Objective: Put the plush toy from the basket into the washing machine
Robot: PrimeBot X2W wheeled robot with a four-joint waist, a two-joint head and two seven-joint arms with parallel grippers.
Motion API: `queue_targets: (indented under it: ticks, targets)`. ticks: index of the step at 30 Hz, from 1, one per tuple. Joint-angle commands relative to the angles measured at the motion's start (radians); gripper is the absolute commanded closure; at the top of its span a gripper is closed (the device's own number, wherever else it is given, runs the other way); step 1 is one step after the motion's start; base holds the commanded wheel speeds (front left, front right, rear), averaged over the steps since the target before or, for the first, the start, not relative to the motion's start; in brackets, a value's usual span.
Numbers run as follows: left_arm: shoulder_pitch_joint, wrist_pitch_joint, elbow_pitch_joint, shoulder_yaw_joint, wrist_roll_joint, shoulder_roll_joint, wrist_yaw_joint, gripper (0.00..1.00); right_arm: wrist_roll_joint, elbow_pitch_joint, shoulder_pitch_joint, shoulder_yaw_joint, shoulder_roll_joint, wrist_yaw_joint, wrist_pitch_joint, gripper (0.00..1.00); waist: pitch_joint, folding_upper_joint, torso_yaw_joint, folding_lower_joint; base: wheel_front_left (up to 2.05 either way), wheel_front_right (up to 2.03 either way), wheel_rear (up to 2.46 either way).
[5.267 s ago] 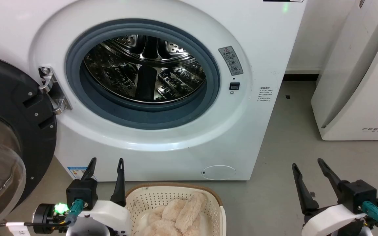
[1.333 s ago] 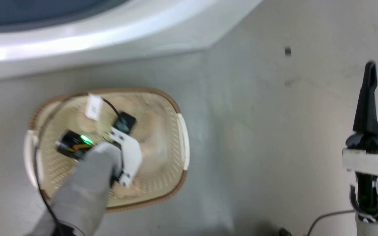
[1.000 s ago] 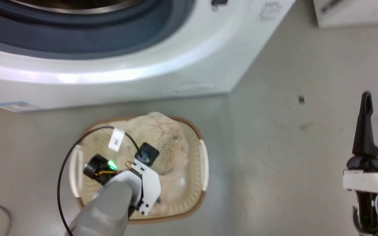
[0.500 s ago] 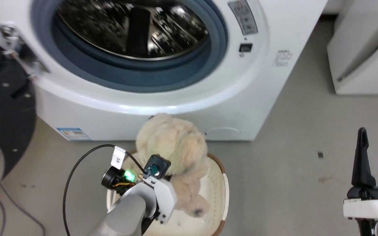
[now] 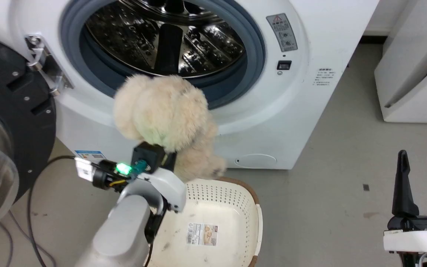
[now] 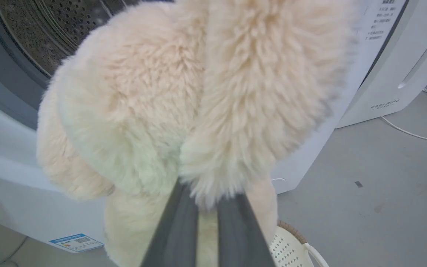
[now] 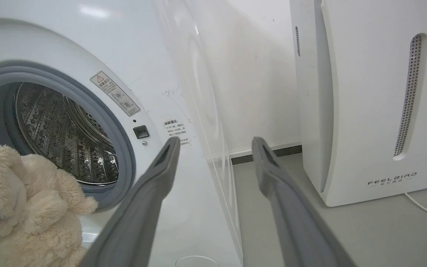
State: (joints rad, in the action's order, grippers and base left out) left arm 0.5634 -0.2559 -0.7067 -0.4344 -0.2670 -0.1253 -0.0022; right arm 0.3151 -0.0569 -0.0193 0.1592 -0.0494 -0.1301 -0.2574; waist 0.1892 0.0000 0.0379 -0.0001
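The cream plush toy (image 5: pixel 161 111) hangs in the air in front of the lower edge of the washing machine (image 5: pixel 310 33) opening, below the steel drum (image 5: pixel 169 37). My left gripper (image 5: pixel 163 150) is shut on the plush toy from below, fingertips buried in the fur. In the left wrist view the two fingers (image 6: pixel 184 226) run close together into the plush toy (image 6: pixel 154 104). The basket (image 5: pixel 245 185) stands on the floor under the toy, holding nothing but its floor sticker. My right gripper (image 5: pixel 417 159) stands open at the lower right, holding nothing, fingers spread in its wrist view (image 7: pixel 215 142); there the plush toy (image 7: pixel 24 207) sits at the lower left.
The washer's black-framed glass door (image 5: pixel 9 122) is swung open to the left. A white FEELBAIR appliance (image 5: pixel 417 74) stands on the right, also in the right wrist view (image 7: pixel 365 92). Cables lie on the grey floor at the left (image 5: pixel 32 207).
My left gripper closed on the plush toy in the basket and lifted it up to the drum opening. The head camera tilted down, then back up. The right gripper stayed open.
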Motion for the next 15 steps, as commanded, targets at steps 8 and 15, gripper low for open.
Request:
queue_targets:
  ticks: [8, 15]
  targets:
    - [0.122, -0.006, 0.026, 0.119, -0.005, -0.027, 0.025, 1.0, -0.007, -0.02, -0.047, -0.003, -0.001, -0.001, -0.004, 0.0, 0.115, 0.0, -0.07, 0.0001, 0.0, 0.0, 0.0]
    - [0.3, -0.006, -0.014, 0.212, 0.007, -0.078, 0.025, 1.0, 0.01, -0.031, -0.106, -0.013, -0.001, -0.001, -0.004, 0.0, 0.239, 0.0, -0.146, 0.0001, 0.0, 0.0, 0.0]
